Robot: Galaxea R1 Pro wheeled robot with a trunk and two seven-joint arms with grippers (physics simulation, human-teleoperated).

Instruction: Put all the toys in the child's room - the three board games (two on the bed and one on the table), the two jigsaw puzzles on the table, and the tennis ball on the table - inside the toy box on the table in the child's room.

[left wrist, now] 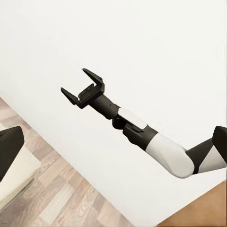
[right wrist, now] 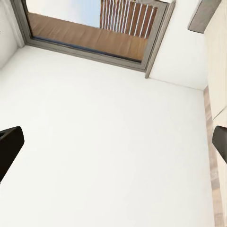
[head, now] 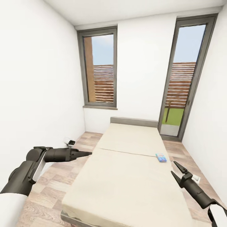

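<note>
left claw: hovering over the floor beside the bed, arm reaching across from the left; fingers standing wide apart, seen edge-on in the head view.
right claw: hanging at the bed's right edge, fingers standing apart, nothing between them; also showing in the left wrist view, apart and empty, against the white wall.
bed: cream mattress lying between the two claws, running ahead of them toward the far wall; grey headboard at the far end.
game box: small light-blue box lying flat on the bed, just ahead of the right claw and slightly to its inner side, near the bed's right edge; not touching the claw; well apart from the left claw, across the mattress.
windows: one showing ahead of the left claw, a tall glass door ahead of the right claw; right wrist view looking at a white wall and a window frame.
small white-black object: sitting on the floor just beyond the left claw, by the wall; cannot tell what it is.
</note>
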